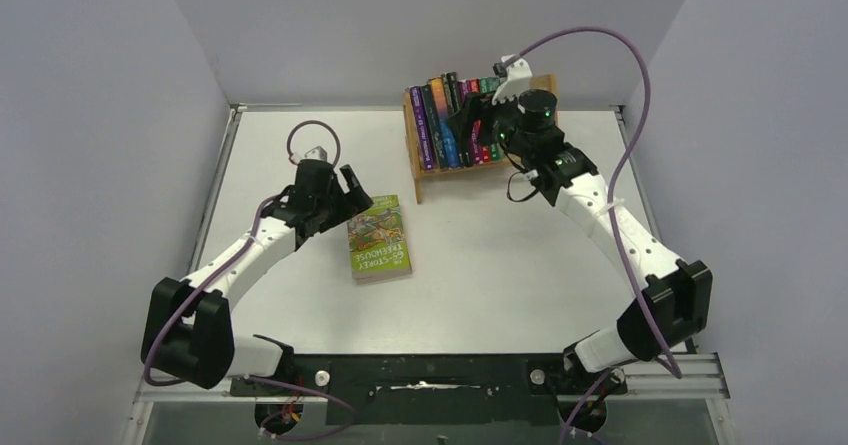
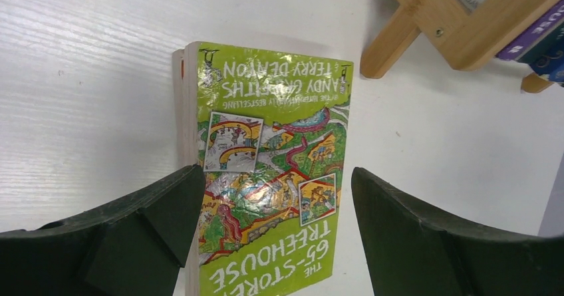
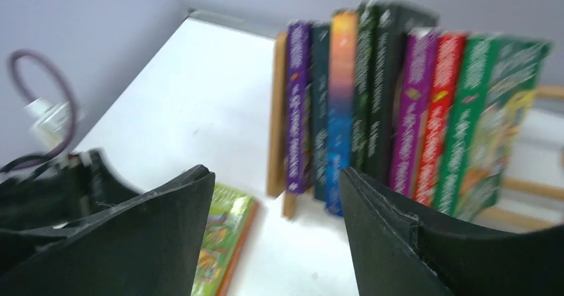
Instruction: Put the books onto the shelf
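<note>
A green paperback book [image 1: 380, 237] lies flat on the white table [image 1: 500, 265], cover up. My left gripper [image 1: 350, 190] hovers over its far left corner. In the left wrist view the left gripper [image 2: 276, 176] is open and the green book [image 2: 273, 143] lies between and below its fingers. The wooden shelf [image 1: 418, 180] stands at the back with several books [image 1: 440, 125] upright in it. My right gripper [image 1: 472, 123] is just in front of those books. Seen from the right wrist, the right gripper [image 3: 276, 176] is open and empty, with the shelved books [image 3: 399, 110] close behind.
Grey walls enclose the table on the left, back and right. A purple cable [image 1: 630, 115] loops from the right arm over the shelf's right side. The left arm [image 3: 40, 189] shows at the left of the right wrist view. A black rail [image 1: 430, 375] runs along the near edge.
</note>
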